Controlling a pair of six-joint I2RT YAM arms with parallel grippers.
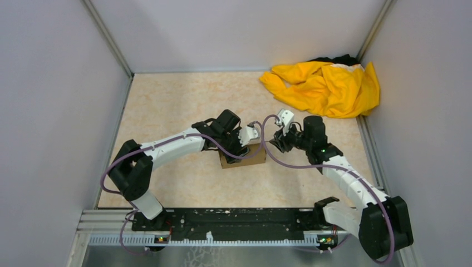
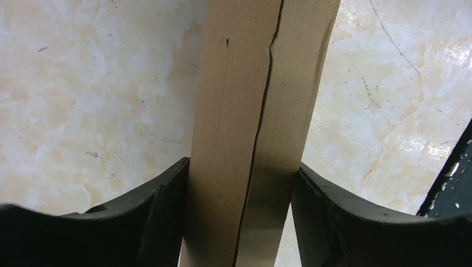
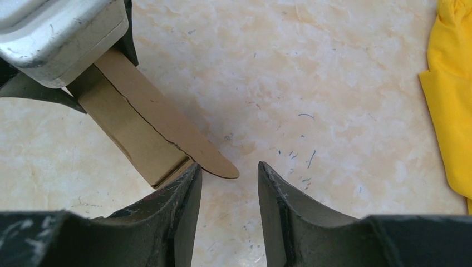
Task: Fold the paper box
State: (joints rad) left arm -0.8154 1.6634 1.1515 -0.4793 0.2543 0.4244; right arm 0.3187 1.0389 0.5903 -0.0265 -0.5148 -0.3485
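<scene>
Both left fingers (image 2: pixel 161 222) press the sides of the paper box (image 2: pixel 245 139), pinching it, while the right fingers (image 3: pixel 278 214) stand partly spread beside its flap tip, holding nothing.

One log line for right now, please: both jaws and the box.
left jaws: shut on paper box | right jaws: open, flap tip at their gap, not clamped | yellow cloth: far right corner, apart

Lab cell, grey panel walls (image 1: pixel 53 83), aluminium rail (image 1: pixel 222 240)
</scene>
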